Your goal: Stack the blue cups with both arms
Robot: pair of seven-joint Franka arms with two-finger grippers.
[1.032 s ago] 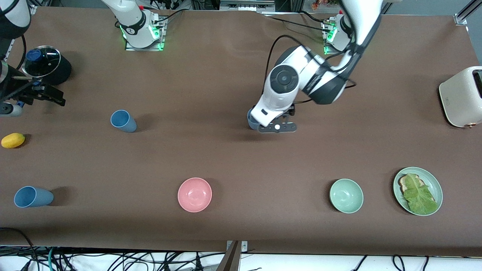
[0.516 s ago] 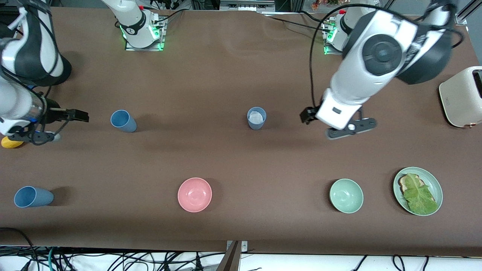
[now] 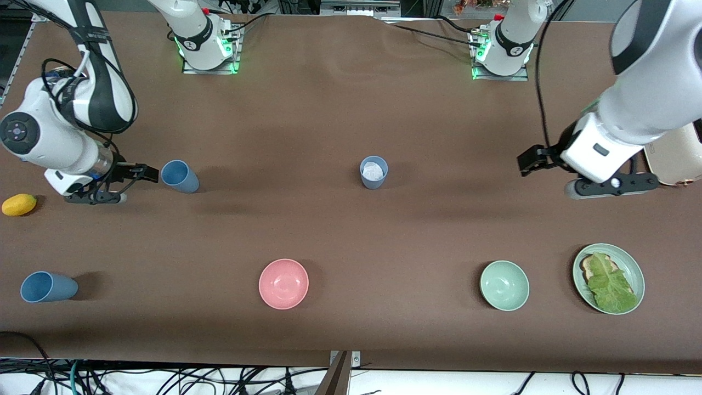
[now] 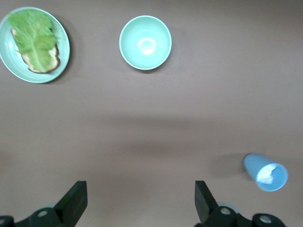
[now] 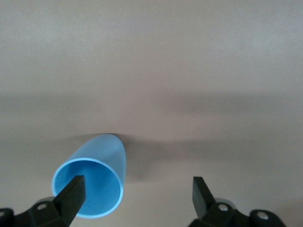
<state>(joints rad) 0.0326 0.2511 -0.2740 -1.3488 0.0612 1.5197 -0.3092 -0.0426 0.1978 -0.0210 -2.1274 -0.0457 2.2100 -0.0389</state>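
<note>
hovering open right hand (image 3: pixel 143 174) beside blue cup (image 3: pixel 179 176).

matt blue cups (image 3: pixel 179 176), glossy pink bowl (image 3: pixel 283 283), brown cloth-like table cover (image 3: pixel 329 236).

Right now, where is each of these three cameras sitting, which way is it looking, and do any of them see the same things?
Front view: high across the table, facing both arms; left hand near the toaster, right hand beside a blue cup.
Left wrist view: looks down past its open fingers at the green bowl, lettuce plate and grey-blue cup.
Right wrist view: looks down past its open fingers at the blue cup.
Shared: the front view shows all of these.
</note>
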